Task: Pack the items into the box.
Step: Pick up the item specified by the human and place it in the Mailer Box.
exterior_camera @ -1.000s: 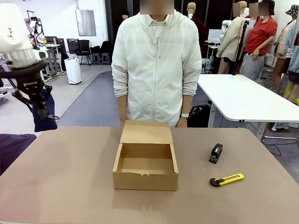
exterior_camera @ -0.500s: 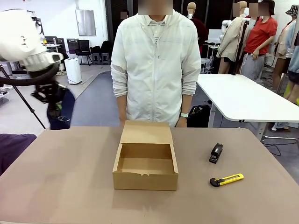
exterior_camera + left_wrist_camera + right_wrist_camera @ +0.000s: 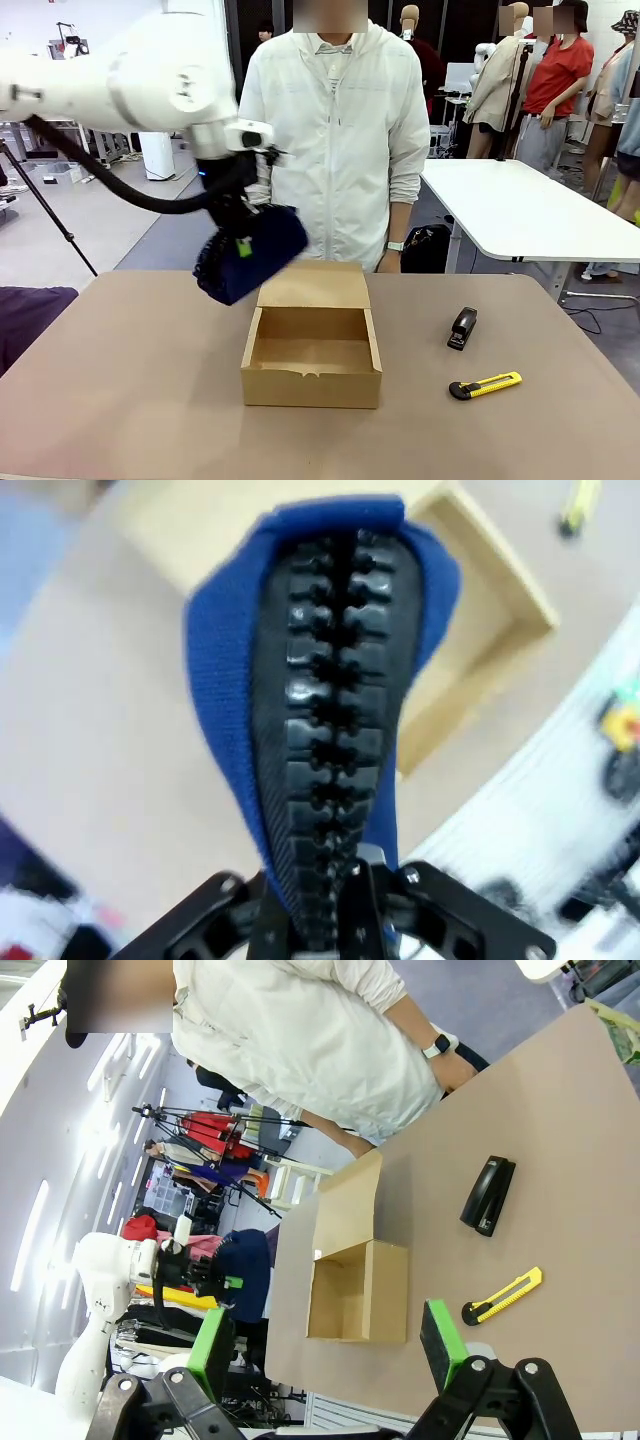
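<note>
While your left arm reaches in from the upper left of the front frame, the left gripper is clamped on the dark navy bundle. The bundle hangs in the air left of centre, just above the left corner of the box's raised lid flap. You can see the grip in the left wrist view: the fingers close in from both sides at the bottom edge and pinch the bundle along its black ribbed edge, with blue fabric bulging out on either side. The bundle is off the table and outside the box, which stands open at the middle of the frame. Your right gripper is spread wide, green pads well apart, holding and touching nothing. The black stapler lies on the table right of centre, well apart from the box, and the yellow-and-black utility knife lies near it, lower in the frame. A person in a white jacket stands behind the box at the table's far edge
</note>
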Tool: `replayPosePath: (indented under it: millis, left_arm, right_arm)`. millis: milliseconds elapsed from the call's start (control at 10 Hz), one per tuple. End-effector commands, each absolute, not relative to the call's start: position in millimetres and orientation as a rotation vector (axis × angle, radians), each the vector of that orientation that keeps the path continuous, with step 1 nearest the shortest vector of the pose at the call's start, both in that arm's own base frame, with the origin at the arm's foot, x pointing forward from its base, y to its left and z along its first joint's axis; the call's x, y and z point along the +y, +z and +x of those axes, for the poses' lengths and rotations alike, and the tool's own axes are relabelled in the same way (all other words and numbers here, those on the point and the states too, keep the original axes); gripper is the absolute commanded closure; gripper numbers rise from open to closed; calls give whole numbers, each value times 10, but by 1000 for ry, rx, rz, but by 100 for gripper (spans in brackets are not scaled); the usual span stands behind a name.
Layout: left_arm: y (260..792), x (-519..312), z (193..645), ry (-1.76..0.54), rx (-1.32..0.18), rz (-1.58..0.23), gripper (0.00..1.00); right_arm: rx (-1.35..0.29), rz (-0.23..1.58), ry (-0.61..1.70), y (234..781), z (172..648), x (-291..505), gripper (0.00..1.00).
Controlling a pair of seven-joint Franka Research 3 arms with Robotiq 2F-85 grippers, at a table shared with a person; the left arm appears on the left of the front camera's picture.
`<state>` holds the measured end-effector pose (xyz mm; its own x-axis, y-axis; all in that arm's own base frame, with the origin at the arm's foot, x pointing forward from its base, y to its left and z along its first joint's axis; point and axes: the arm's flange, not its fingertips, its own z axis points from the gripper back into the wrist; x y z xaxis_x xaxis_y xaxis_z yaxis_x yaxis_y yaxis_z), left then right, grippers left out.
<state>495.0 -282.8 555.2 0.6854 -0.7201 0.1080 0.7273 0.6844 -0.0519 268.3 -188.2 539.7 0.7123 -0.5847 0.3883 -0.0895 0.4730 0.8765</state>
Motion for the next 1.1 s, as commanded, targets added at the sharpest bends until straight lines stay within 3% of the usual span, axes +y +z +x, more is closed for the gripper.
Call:
replayPosePath:
  millis: [0, 300, 400, 500, 1000]
  left_arm:
    - [5598, -3112, 4963, -1572, -125, 9, 100]
    - [5368, -3689, 4727, -1836, -143, -195, 100]
    - [5301, -3716, 4699, -1861, -92, -165, 100]
    - [5397, -3772, 4644, -1493, -104, -85, 100]
    - [5132, -3858, 4738, -1573, -61, -113, 100]
  right_arm:
    - [-778, 1074, -320, 5406, 2716, -1886, 0]
    - [-778, 1074, -320, 5406, 2716, -1886, 0]
    - [-778, 1074, -320, 5406, 2716, -1886, 0]
    - [-778, 1074, -320, 5406, 2716, -1886, 0]
    - [-778, 1074, -320, 5406, 2716, -1886, 0]
